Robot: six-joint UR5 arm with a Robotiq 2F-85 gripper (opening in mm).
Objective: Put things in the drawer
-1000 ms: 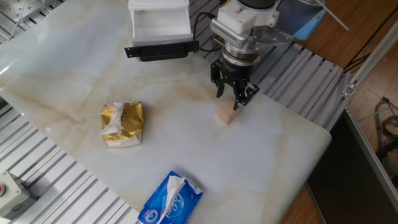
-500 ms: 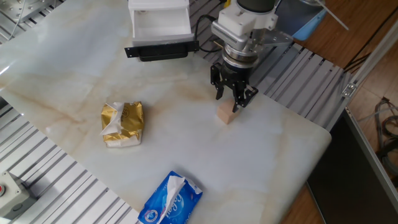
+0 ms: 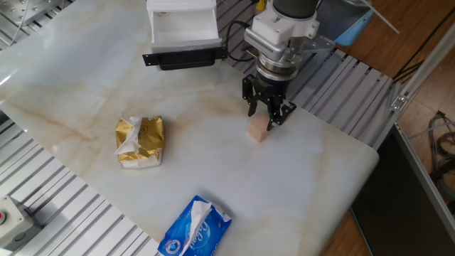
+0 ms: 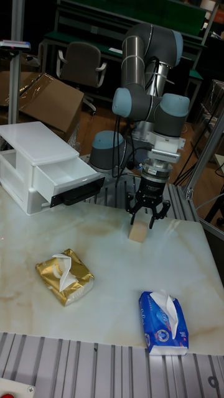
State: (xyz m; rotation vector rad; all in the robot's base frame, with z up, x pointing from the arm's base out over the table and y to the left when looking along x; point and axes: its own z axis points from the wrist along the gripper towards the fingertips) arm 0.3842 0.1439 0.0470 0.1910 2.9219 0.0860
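The small tan wooden cube (image 3: pixel 259 131) (image 4: pixel 138 231) rests on the marble table, right of centre. My gripper (image 3: pixel 261 118) (image 4: pixel 142 221) hangs directly over it, open, its fingertips spread just above the cube's top edges and holding nothing. The white drawer (image 3: pixel 183 28) (image 4: pixel 70 180) stands at the back of the table. It is pulled out, with its black front trim facing the table's middle.
A gold foil packet (image 3: pixel 141 141) (image 4: pixel 65 275) lies at the left. A blue-and-white tissue pack (image 3: pixel 195 227) (image 4: pixel 163 322) lies near the front edge. Metal slatted rails (image 3: pixel 355 92) border the marble top, and the table's right edge (image 3: pixel 370 171) is close to the cube.
The arm's wrist has shifted slightly down over the cube. The cube and both packets have not moved.
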